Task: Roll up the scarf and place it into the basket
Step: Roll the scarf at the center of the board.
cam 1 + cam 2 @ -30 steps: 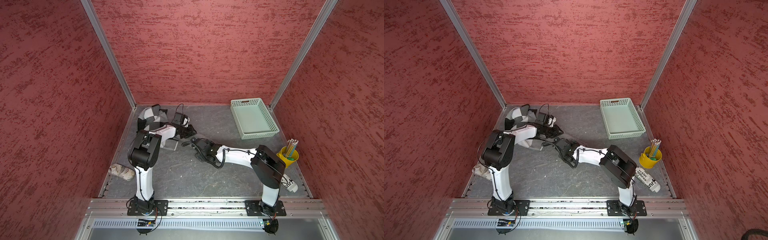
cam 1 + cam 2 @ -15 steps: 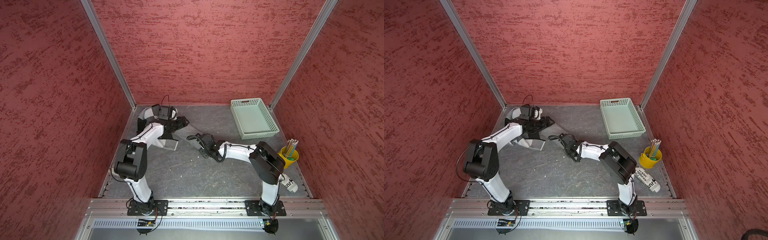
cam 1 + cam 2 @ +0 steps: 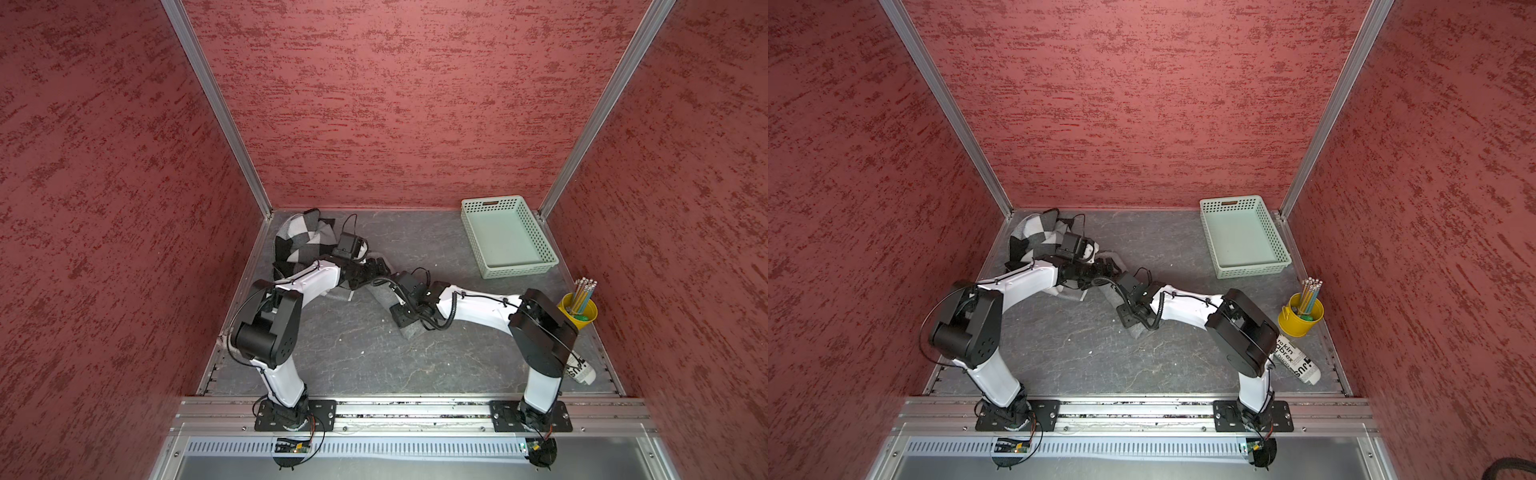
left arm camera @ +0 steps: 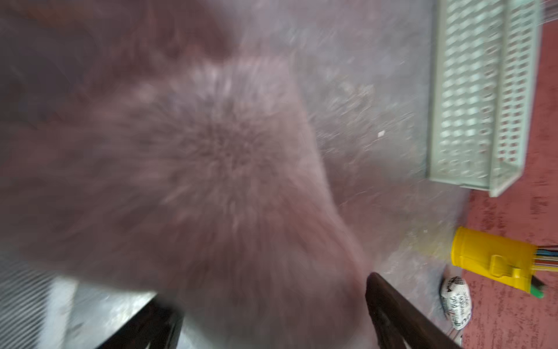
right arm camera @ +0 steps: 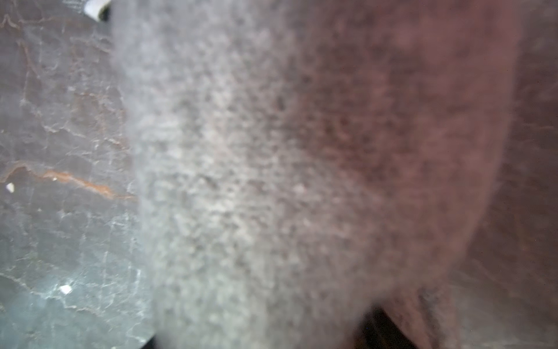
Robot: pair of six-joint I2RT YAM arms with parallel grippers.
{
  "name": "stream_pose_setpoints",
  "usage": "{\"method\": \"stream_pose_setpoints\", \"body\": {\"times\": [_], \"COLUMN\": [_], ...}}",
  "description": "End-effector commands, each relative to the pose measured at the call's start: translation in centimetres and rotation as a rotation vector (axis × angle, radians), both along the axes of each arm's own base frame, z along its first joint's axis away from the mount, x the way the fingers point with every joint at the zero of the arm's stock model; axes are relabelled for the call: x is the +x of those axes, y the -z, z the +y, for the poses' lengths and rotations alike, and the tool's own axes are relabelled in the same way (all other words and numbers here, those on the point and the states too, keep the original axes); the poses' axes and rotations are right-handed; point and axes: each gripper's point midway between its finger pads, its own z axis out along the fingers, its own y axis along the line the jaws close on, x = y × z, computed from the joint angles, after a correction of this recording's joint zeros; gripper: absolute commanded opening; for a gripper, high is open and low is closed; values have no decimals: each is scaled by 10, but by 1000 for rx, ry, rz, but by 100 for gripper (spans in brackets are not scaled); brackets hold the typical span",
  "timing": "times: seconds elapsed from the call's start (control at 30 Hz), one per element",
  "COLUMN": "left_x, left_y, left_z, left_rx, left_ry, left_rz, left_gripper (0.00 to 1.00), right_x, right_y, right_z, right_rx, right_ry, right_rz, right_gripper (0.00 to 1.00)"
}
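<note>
**printed white roll** (image 3: 1296,362): lower right of the frame, lying on the grey floor (image 3: 353,357) by my right arm's base.
**yellow cup** (image 3: 578,319): right edge, a bit further back, with pencils sticking up.
**right gripper** (image 3: 400,286): centre of the frame, down on a plain grey stretch of the scarf (image 3: 409,330). Its wrist cam is all fuzzy cloth, so I can't tell if the jaws are wide or closed.
**left gripper** (image 3: 376,267): just up-left of the right one, nearly nose to nose. The fingers (image 4: 392,311) are spread wide with cloth bulging between them (super blurry, can't say it's pinched).
**scarf bulk**: loose checked black, white and grey heap in the far left corner, upper left of the floor, partly behind my left forearm.
**basket** (image 3: 517,269): far right corner, well apart from the scarf.
</note>
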Motion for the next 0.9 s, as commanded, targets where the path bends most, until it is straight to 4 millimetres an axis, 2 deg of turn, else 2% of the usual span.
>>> {"method": "stream_pose_setpoints", "body": {"times": [0.0,0.13,0.3,0.43,0.53,0.63,0.7,0.87], "left_x": [19,37,57,65,68,69,68,68], "left_y": [-2,19,31,30,30,30,28,26], "left_z": [-6,5,-3,-6,-6,-7,-7,-7], "left_rx": [-38,-37,-45,-39,-32,-33,-36,-40], "left_ry": [-15,-46,27,59,67,68,64,47], "left_rz": [-28,-15,-30,-47,-48,-46,-43,-36], "left_gripper": [93,89,87,88,87,87,87,86], "right_x": [-43,-46,-29,-2,18,37,49,77], "right_y": [34,26,9,-32,-69,-97,-103,-94], "right_z": [-2,7,9,3,-2,-10,-21,-38], "right_rx": [-65,-8,42,124,216,306,330,456], "right_ry": [-21,-14,45,119,165,215,255,297], "right_rz": [184,181,136,62,8,-35,-54,-10], "right_gripper": [66,81,91,98,99,99,99,99]}}
